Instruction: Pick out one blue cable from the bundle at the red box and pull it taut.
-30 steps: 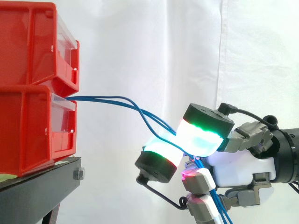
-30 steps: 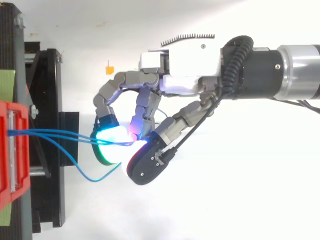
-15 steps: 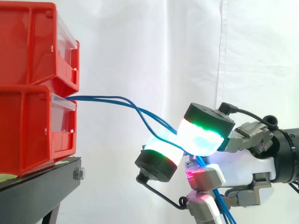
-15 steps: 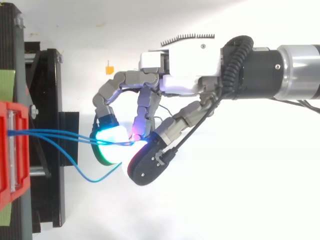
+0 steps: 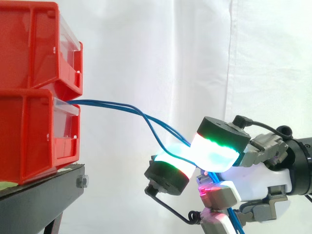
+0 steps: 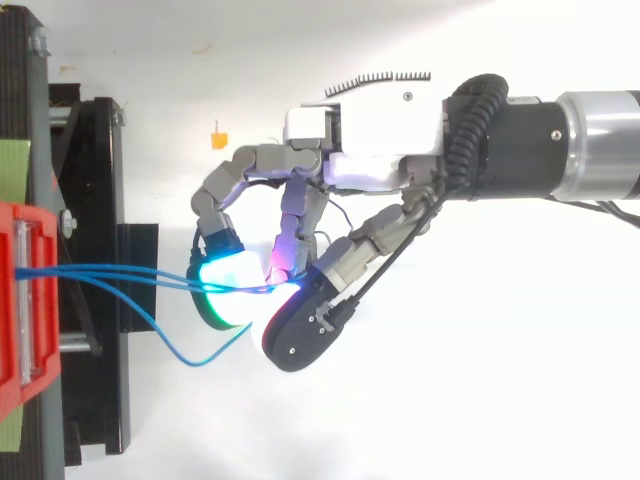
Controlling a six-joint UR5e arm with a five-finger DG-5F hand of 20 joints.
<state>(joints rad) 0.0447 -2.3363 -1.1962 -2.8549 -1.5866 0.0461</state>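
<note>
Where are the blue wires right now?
In the side view, the blue cables come out of the lower red bin at the left. They slope down to the right into the hand, whose glowing pads pinch them.

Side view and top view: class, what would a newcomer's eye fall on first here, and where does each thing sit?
The robot hand strikes first: at the right of the side view its glowing fingertips, white, cyan and green, pinch the blue cables. At the left edge stand two stacked red bins on a black stand, and the cables run from the lower bin's front down to the robot hand.
</note>
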